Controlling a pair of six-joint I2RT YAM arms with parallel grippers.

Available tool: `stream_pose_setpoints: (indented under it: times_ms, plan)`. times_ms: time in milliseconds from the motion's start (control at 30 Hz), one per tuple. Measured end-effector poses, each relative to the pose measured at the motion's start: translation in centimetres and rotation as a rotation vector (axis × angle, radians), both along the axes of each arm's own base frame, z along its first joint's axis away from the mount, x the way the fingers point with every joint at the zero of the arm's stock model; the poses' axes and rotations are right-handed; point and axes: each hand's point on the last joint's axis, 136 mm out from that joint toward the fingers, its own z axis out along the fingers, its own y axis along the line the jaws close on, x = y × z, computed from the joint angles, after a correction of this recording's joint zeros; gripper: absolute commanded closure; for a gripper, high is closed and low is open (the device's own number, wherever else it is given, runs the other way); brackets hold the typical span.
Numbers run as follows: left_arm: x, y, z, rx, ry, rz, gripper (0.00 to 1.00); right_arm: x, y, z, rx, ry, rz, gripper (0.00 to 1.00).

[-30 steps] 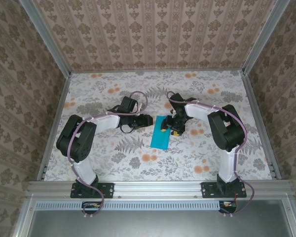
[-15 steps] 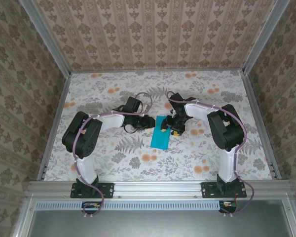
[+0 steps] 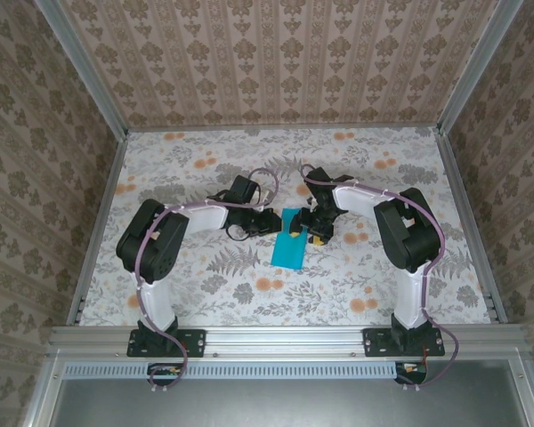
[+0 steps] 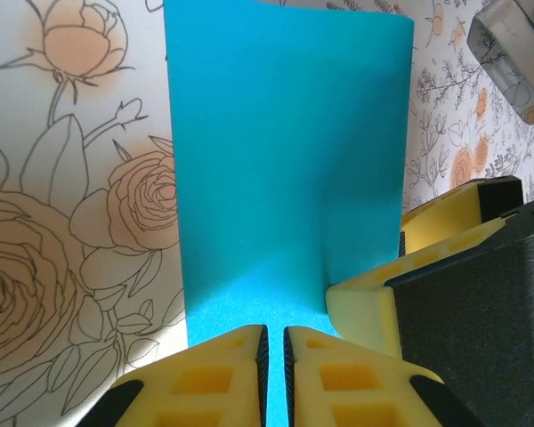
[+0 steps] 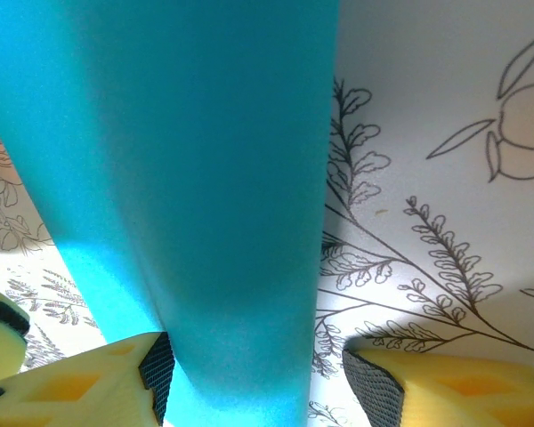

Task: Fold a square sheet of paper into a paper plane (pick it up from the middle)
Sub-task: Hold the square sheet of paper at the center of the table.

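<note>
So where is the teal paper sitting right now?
In the top view the square sheet of paper lies as a narrow rectangle near the centre of the table, its far end between the left gripper and the right gripper.

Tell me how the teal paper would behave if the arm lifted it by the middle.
Probably floppy: the teal paper bows into a soft ridge beside the right gripper instead of lying flat. It looks thin, so likely light; an edge push might slide it across the smooth printed table. It seems to hold creases, since it lies as a narrow rectangle.
</note>
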Motion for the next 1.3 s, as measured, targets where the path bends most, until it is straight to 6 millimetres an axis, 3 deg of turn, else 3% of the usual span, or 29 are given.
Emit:
stream_pose_setpoints:
  times_ms: [367,1100,1300]
  plan:
    - [-0.4,-0.4,-1.1,-0.001,0.033,-0.018,0.87,-0.1,-0.1,-0.1,-0.003,0.006,0.001,0.41]
    - [-0.5,-0.9,-1.4,-0.001,0.054,-0.032,0.99,-0.2,0.0,-0.1,-0.002,0.019,0.004,0.39]
    - [-0.5,-0.6,-2.3,0.039,0.082,-0.022,1.00,-0.2,0.0,-0.1,-0.002,0.019,0.004,0.39]
